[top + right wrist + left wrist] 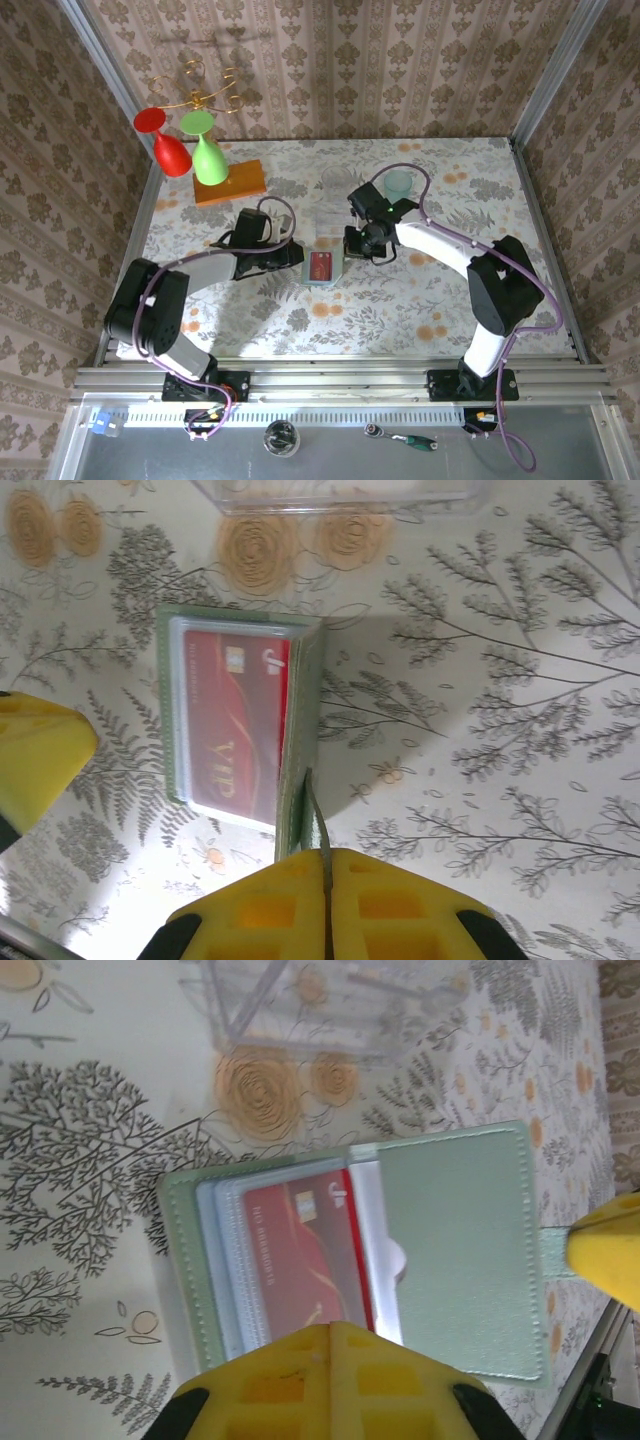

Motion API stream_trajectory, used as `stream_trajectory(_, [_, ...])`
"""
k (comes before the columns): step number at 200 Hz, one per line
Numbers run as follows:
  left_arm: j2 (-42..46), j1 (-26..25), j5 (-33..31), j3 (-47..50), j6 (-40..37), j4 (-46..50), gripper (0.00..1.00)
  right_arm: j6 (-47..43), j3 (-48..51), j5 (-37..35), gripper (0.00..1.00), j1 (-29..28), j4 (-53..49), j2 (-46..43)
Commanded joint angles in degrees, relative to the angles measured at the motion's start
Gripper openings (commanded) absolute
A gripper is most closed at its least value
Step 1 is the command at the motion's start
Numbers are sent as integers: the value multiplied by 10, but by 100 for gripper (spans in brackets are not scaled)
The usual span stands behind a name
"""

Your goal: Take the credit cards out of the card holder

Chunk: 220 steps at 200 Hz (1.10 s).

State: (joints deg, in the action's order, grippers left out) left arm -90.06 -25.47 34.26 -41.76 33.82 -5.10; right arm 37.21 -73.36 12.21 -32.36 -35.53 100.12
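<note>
Left gripper [330, 1338] is shut just left of the card holder, right gripper [325, 865] pinches the flap of the card holder [300, 710] upright, middle of the table [250, 310]. I'd slide the card straight out along its slot so the holder doesn't drag

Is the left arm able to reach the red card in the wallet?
Probably yes. The right gripper holds the card holder open by its flap, so the red card faces up right beside the left gripper, whose jaws are shut.
</note>
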Motion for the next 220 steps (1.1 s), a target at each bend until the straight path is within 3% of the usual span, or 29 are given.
stream_trajectory(1, [-16,-3,-3,-19,8,16,5,-25,14,-14,8,13,-26,-15])
stream_trajectory(45, [-47,-26,0,-26,32,-3,0,-39,45,-10,8,29,-6,-9])
stream_trajectory(123, [-71,-26,-10,-38,38,18,0,-91,35,-19,8,43,-6,43])
stream_trajectory(220, [-54,-31,-62,-19,45,61,0,-124,27,-17,11,55,10,82])
